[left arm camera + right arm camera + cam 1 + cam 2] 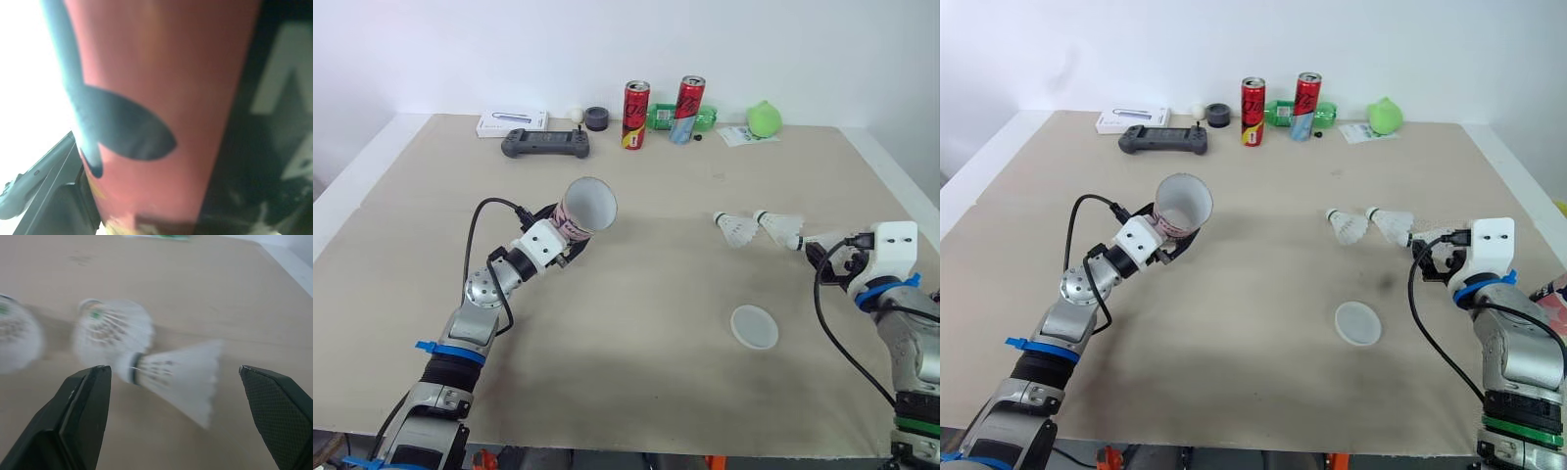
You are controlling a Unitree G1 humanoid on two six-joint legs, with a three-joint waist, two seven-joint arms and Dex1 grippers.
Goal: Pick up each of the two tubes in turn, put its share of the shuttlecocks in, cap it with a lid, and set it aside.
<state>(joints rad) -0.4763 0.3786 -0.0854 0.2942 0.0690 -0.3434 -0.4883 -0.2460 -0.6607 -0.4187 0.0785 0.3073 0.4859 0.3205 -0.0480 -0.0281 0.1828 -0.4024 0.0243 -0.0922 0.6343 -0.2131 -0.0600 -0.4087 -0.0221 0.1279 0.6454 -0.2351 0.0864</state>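
My left gripper (pixel 560 238) is shut on a pink tube (pixel 583 207) and holds it lifted off the table (pixel 636 392), its open white-rimmed mouth tilted up and to the right. Its pink wall (pixel 161 98) shows close in the left wrist view. Three white shuttlecocks lie at the right: one (pixel 736 229), a second (pixel 779 226) and a third (pixel 171 372), which lies between the fingers of my open right gripper (pixel 819 249). A round white lid (pixel 754 326) lies flat in front of them.
Along the back edge stand two red cans (pixel 635 115) (pixel 687 110), a green bottle (pixel 664 118), a green round object (pixel 764 118), a black game controller (pixel 545 144), a white box (pixel 513 122) and a small dark cup (pixel 597 118).
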